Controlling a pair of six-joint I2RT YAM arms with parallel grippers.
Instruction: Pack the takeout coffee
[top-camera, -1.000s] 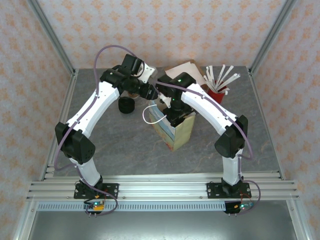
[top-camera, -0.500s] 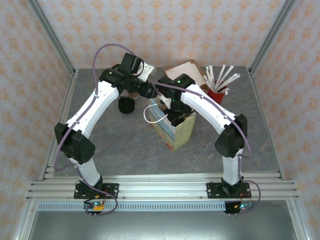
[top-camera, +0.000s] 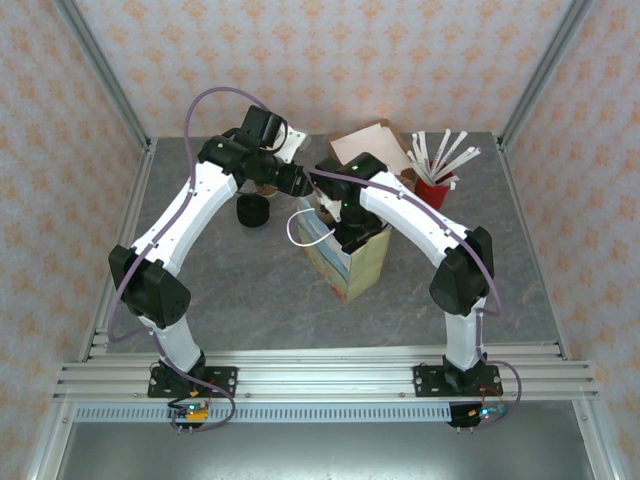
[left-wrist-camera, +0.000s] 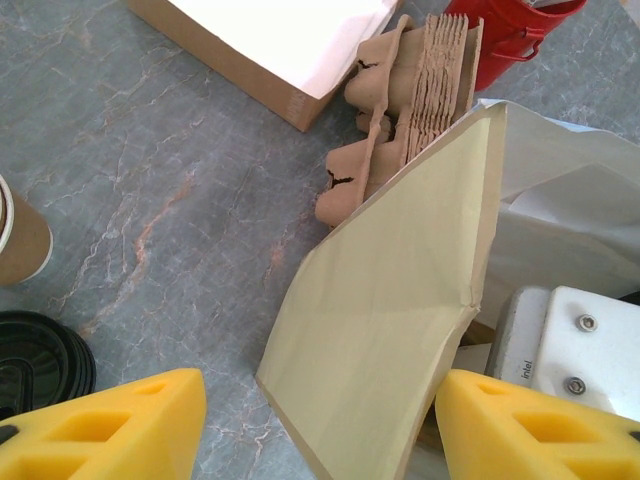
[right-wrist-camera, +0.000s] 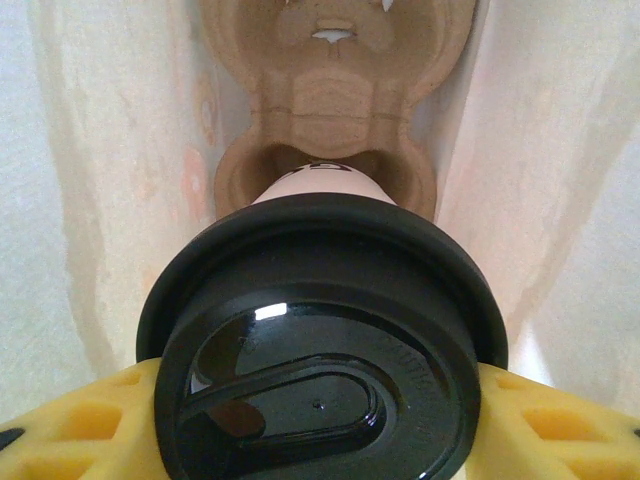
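The right gripper (right-wrist-camera: 320, 425) grips the small cream paper cup with a round black plastic lid (right-wrist-camera: 320, 330) inside the tall pale-yellow paper bag (right-wrist-camera: 90, 170), over a brown moulded-pulp cup tray (right-wrist-camera: 330, 100). The left gripper (left-wrist-camera: 320, 430) hangs open-jawed at the bag's far-left edge.

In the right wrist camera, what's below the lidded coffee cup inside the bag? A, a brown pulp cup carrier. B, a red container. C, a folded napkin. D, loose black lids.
A: beyond the takeout coffee, a brown moulded pulp carrier sits between the walls of the paper bag, the cup's base at one of its wells.
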